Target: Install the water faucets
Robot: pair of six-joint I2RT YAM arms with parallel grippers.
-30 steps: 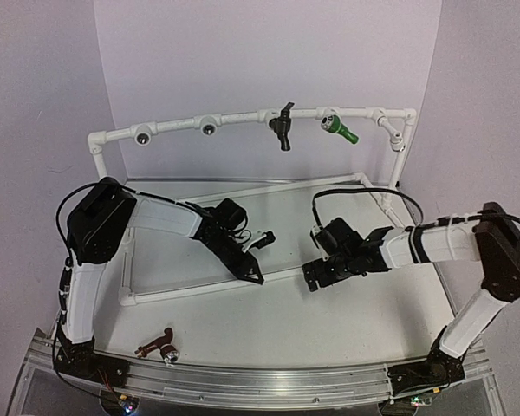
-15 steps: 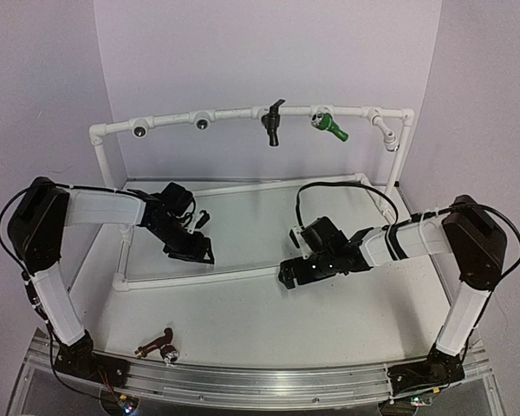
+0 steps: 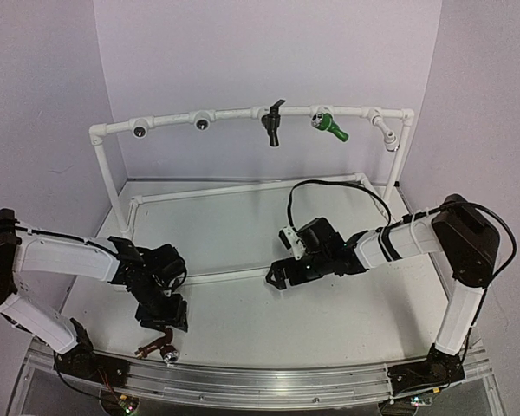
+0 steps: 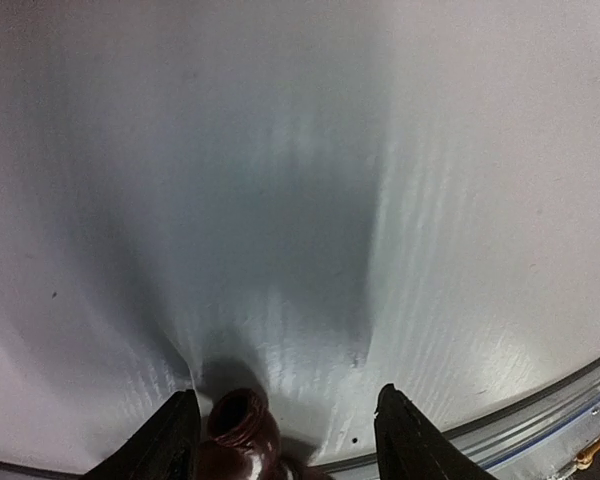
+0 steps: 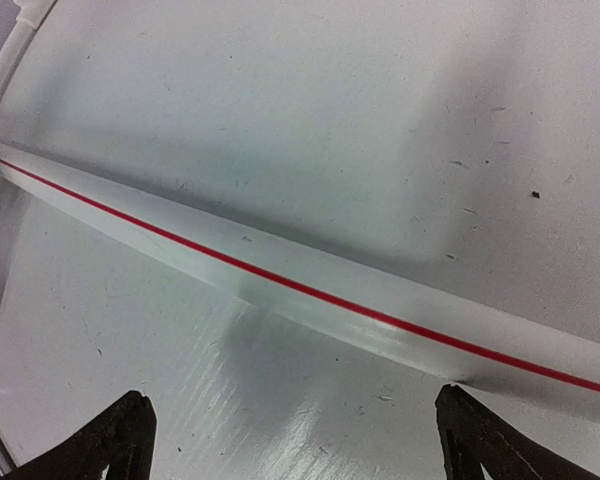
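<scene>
The left pincer [image 4: 286, 400] hangs low over the table [image 3: 243, 321] with its two black fingers [image 4: 170, 440] spread wide apart. The brown tap [image 4: 242, 435] lies flat on the table between them. It is much nearer to one finger than to the other, and I cannot tell if it touches that finger. I think the step in hand is picking up this tap. To do it well, the pincer should slide sideways a little so the tap sits in the middle of the gap. Then it should go down a bit more and squeeze slowly on the fat round body, not on the little lever. The tap looks smooth, shiny and hard, like plastic, with a round open end, so it may roll or pop out if it is squeezed off to one side. The table under the pincer is white and a bit glossy, with faint stripes. A metal rail [image 4: 540, 430] runs along the edge just behind the fingers. Far ahead of the pincer stands the white pipe frame [image 3: 113, 182]. The black tap [image 3: 273, 121] and the green tap [image 3: 331, 126] already hang from its top bar. Two round holes [image 3: 140, 132] in that bar look empty, so the brown tap could go into one of them. The right pincer [image 5: 292, 400] is spread open too and grips nothing. Just ahead of it lies a long white pipe with a thin red line [image 5: 310, 290].
</scene>
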